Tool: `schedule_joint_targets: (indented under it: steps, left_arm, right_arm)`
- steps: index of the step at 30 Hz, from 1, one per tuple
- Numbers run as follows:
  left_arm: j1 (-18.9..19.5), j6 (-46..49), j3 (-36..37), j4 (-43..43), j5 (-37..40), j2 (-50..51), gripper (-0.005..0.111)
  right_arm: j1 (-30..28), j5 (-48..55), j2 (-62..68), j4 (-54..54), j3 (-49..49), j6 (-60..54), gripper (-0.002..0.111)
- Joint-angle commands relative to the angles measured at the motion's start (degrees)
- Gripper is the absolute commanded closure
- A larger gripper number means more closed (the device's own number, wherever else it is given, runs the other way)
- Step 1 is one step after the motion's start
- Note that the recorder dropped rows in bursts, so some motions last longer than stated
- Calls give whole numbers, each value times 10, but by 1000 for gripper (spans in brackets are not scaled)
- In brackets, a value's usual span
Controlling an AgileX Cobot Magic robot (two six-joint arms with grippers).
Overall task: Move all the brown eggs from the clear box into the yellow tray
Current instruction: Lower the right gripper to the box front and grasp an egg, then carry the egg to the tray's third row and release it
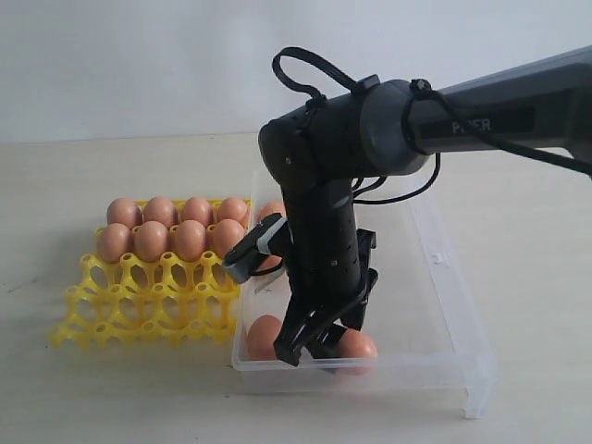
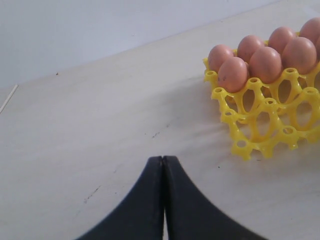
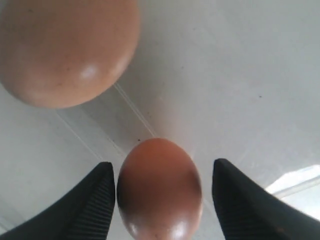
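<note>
The clear box [image 1: 444, 305] lies right of the yellow tray [image 1: 139, 305]. Several brown eggs [image 1: 171, 227] fill the tray's two far rows. My right gripper [image 1: 319, 350] reaches down into the box's near end and is open. Its two fingers stand either side of a brown egg [image 3: 160, 187]; one finger [image 3: 97, 200] is almost against the shell and the other is apart from it. In the exterior view this egg [image 1: 359, 344] is partly hidden behind the fingers. Another egg [image 1: 262, 338] lies beside it, and at least two more [image 1: 271, 211] farther back. My left gripper [image 2: 163, 158] is shut and holds nothing.
The right arm [image 1: 481, 116] stretches over the box from the right and hides much of its inside. The tray's near rows of cups [image 2: 272, 125] hold nothing. Bare tabletop [image 2: 100, 125] spreads between my left gripper and the tray.
</note>
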Motion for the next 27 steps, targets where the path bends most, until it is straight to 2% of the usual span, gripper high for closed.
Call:
schedule_joint_targets:
  steps: [1,4,9,10,19,22,27]
  left_arm:
    - [-3,-3,-2,0,-4,-3,107]
    - [-3,-3,-2,0,-4,-3,107]
    - [-3,-3,-2,0,-4,-3,107]
    - [-3,-3,-2,0,-4,-3,107]
    - [-3,-3,-2,0,-4,-3,107]
    - [-3,-3,-2,0,-4,-3,107]
    - [-3,-3,-2,0,-4,-3,107]
  right_arm:
    - [-3,3,0,6,2,-8,53]
    - [-3,3,0,2,2,-8,62]
    - [-3,3,0,-21,2,-7,103]
    - [-3,3,0,-26,2,-7,108]
    - [-3,-16,-40,-119,-8,14,108]
    - [-3,-120,-78,-136,-8,58,108]
    - [-3,-383,-108,-65,13,99,108]
